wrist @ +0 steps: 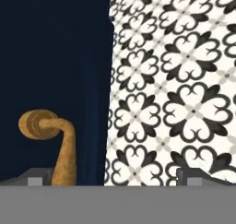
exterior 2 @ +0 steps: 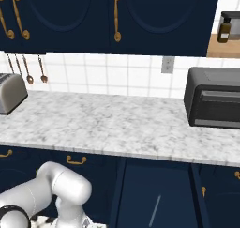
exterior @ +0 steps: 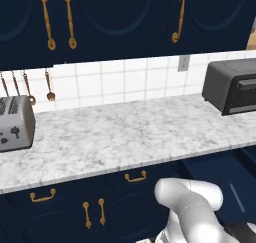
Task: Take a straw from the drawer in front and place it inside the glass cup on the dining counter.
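hand view: two dark fingertips point(wrist: 39, 176) are seen only as stubs cut off at the bottom edge, spread wide apart with nothing between them; gripper point(wrist: 115, 179) centre sits low in frame. a brass handle point(wrist: 55, 142) is close in front of the left tip, its lower end cut off, mounted on a navy panel point(wrist: 55, 57) whose edge runs straight up the frame. whether that panel is the drawer front cannot be told from here. beside it black-and-white patterned floor tile point(wrist: 184, 80) is seen.

left base view: white arm point(exterior: 192, 207) is bent low at the bottom right, hand hidden below the frame. behind it the drawer point(exterior: 215, 179) is pulled out under the marble countertop point(exterior: 125, 132), partly blocked by the arm. in the right base view a thin pale line, the straw point(exterior 2: 155, 209), lies inside on the dark drawer bottom, faint and hard to make out. farther back, a toaster point(exterior: 15, 124) is cut off at left and a dark toaster oven point(exterior: 232, 84) at right, with hanging utensils point(exterior: 49, 86) on the tiled wall.
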